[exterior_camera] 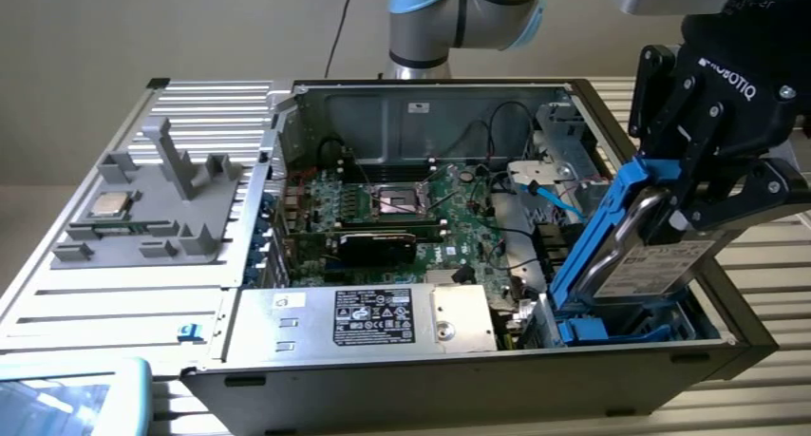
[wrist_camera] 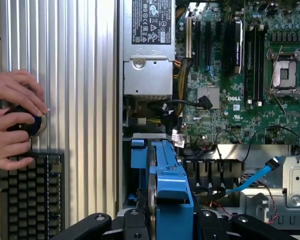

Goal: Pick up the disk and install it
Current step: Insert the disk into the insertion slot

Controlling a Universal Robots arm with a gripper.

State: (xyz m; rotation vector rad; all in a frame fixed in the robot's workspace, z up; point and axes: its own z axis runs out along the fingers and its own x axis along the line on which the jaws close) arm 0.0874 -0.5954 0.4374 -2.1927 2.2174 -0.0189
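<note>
We see the black two-finger gripper (exterior_camera: 694, 200) clamped on the flat silver-grey hard drive (exterior_camera: 649, 265) in its blue plastic frame, tilted at the mouth of the blue drive bay (exterior_camera: 621, 330) of the open grey computer case (exterior_camera: 457, 384): picked up, not yet seated.

Disk (exterior_camera: 649, 265): flat, rectangular, silver-grey, with white printed label on broad face. Clipped in blue plastic frame (exterior_camera: 594, 255). Stands on edge, tilted, upper end leaning toward exterior view's right. Upper end pinched in claw (exterior_camera: 690, 218). Lower end reaching into blue drive bay (exterior_camera: 621, 330) at front corner of computer case (exterior_camera: 443, 384), on exterior view's right. Edge-on in wrist view: thin grey edge beside blue frame rail.
</note>
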